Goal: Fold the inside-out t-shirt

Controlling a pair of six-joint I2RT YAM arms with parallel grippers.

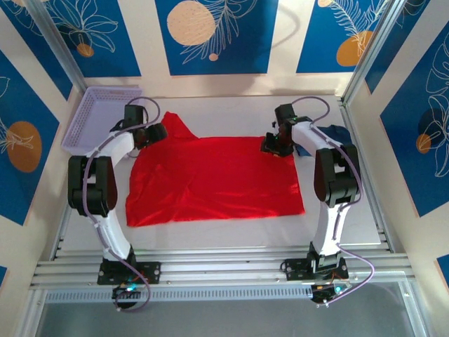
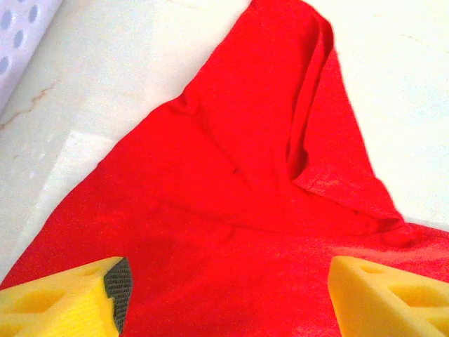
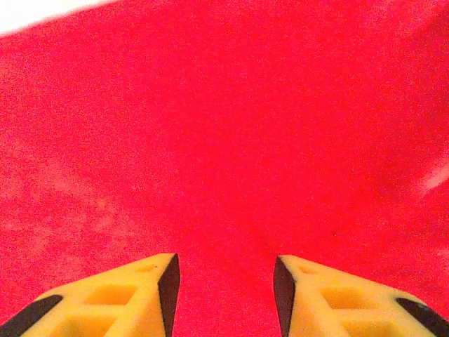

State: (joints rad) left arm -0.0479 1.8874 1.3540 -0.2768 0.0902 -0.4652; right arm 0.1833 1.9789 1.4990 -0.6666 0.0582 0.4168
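Overhead wide; wrists near shirt (image 1: pixel 210 179), right likely nearest.

Table (image 1: pixel 210 235): white, flat surface with faint marbling.

Basket (image 1: pixel 98 116): lavender, perforated plastic, at the far-left corner of the table, sitting flat.

Dark blue garment (image 1: pixel 342 132): bunched at the far-right edge of the table.

Wall panels (image 1: pixel 214 35): blue with pale leaf outlines and orange discs, standing around the table on three sides.

Aluminium rails (image 1: pixel 224 270): running along the near edge of the table.

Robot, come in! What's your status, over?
Left pincer open over red t-shirt, by its sleeve. Right pincer open, low over far right corner. Shirt lying mostly flat. Basket clear, far left.
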